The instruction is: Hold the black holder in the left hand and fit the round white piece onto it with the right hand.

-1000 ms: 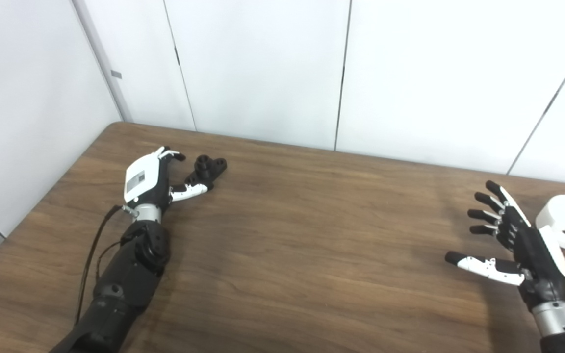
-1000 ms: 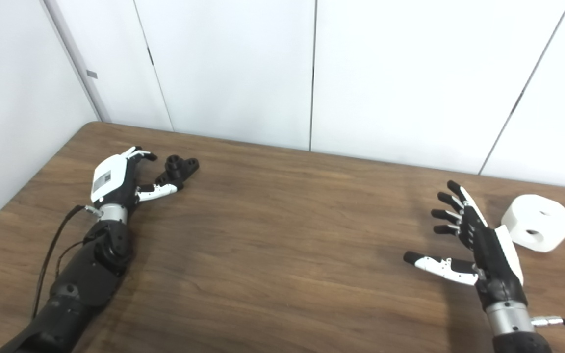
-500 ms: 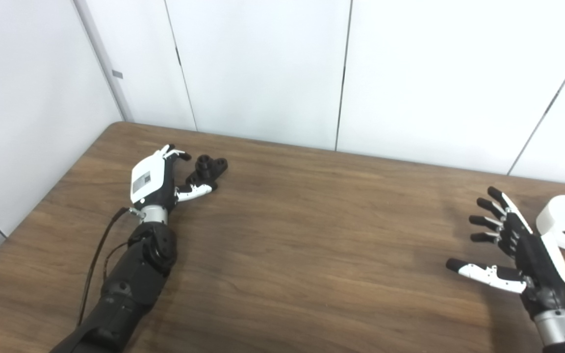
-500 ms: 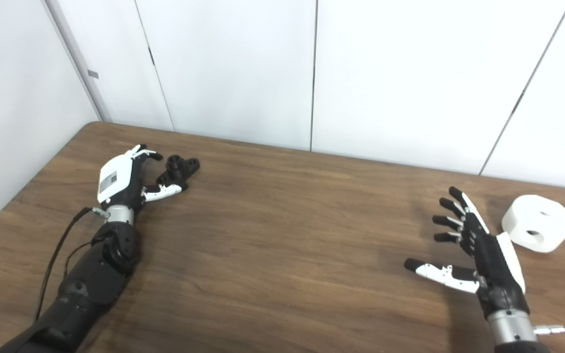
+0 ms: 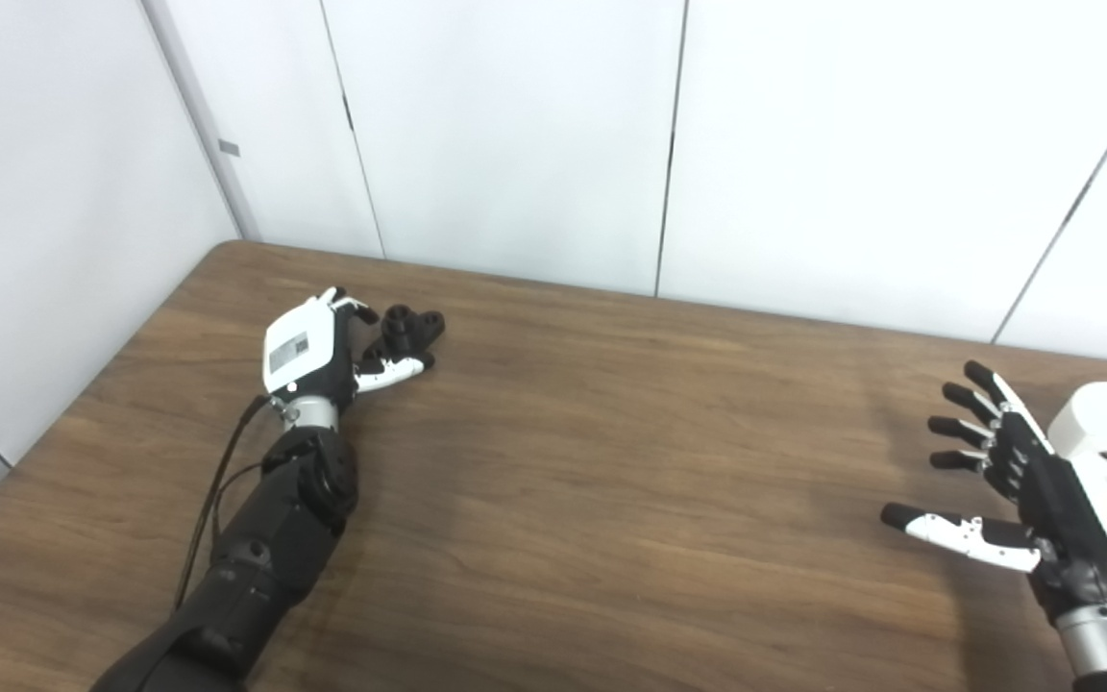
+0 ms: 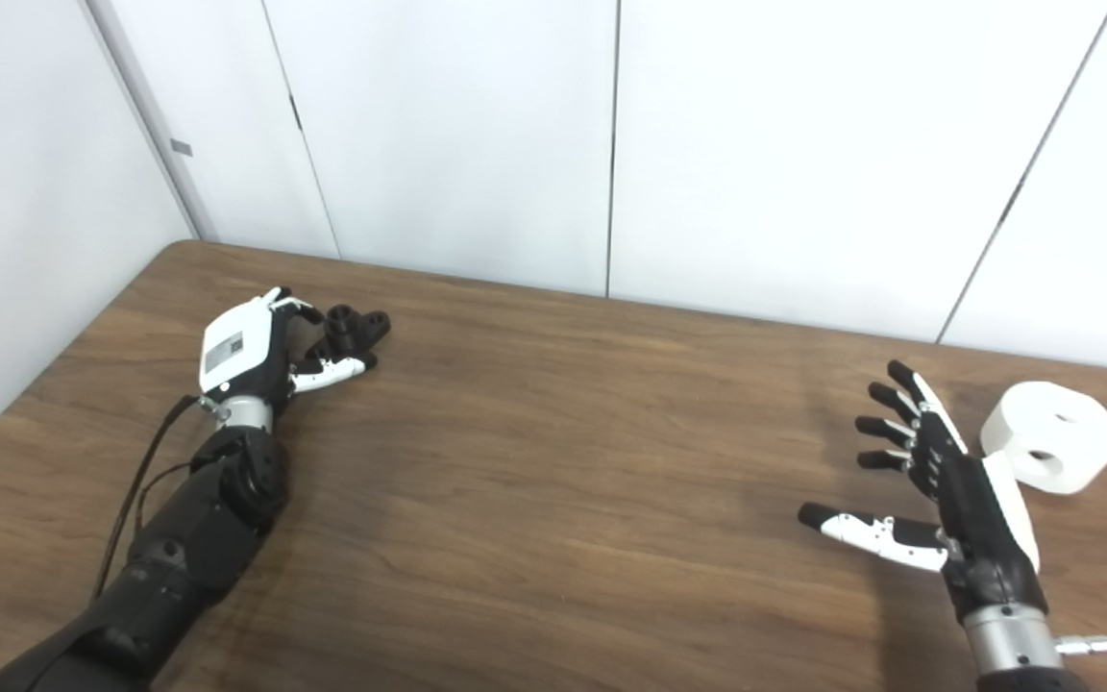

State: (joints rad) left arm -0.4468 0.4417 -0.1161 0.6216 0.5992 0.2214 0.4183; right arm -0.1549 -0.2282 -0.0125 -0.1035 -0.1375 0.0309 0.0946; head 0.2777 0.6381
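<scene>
The black holder (image 6: pixel 355 328) lay at the table's (image 6: pixel 553 500) far left, the left hand (image 6: pixel 260 351) spread around it but not clamped — it looked small, rigid and light, best pinched across its body — while the round white piece (image 6: pixel 1050 435), seemingly stiff and smooth, sat just beyond the splayed, empty right hand (image 6: pixel 938 490).

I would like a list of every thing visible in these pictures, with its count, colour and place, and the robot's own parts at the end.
black holder: 1, black, on the table at far left, beside the left robot hand.
round white piece: 1, white, lying at the table's right side, just behind the right robot hand.
table: 1, brown wood grain, fills the lower picture.
wall panels: several, white, behind the table.
left robot hand: 1, black and white, open, fingers around the holder, not yet closed.
right robot hand: 1, black and white, open, fingers spread.
</scene>
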